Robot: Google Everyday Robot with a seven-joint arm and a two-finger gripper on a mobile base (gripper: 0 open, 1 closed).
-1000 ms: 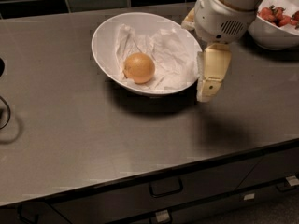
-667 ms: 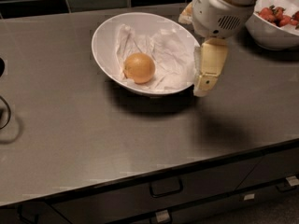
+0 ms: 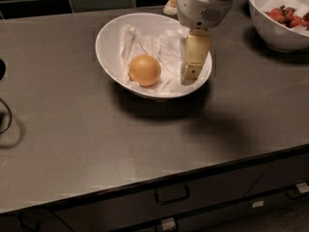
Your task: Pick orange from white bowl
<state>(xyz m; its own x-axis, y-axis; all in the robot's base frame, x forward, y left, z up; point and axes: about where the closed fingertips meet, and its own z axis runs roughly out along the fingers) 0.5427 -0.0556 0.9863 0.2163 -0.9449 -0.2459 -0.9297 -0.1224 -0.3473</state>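
Where gripper (image 3: 191, 74) overhangs white bowl (image 3: 108, 42) — rim partly hidden; orange (image 3: 145, 70) unobstructed.

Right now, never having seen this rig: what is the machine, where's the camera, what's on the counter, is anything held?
The white and cream part at top right is the end of a robot's right arm. Its gripper hangs over the right side of the white bowl. There is one camera view, looking down on the counter from above; where it is mounted is not on record. The bowl is lined with crumpled white paper, and the orange lies on it, left of the gripper and apart from it. A second white bowl with red fruit stands at far right. Drawers run under the counter's front edge. The orange is not yet held, and nothing else shows in the gripper.
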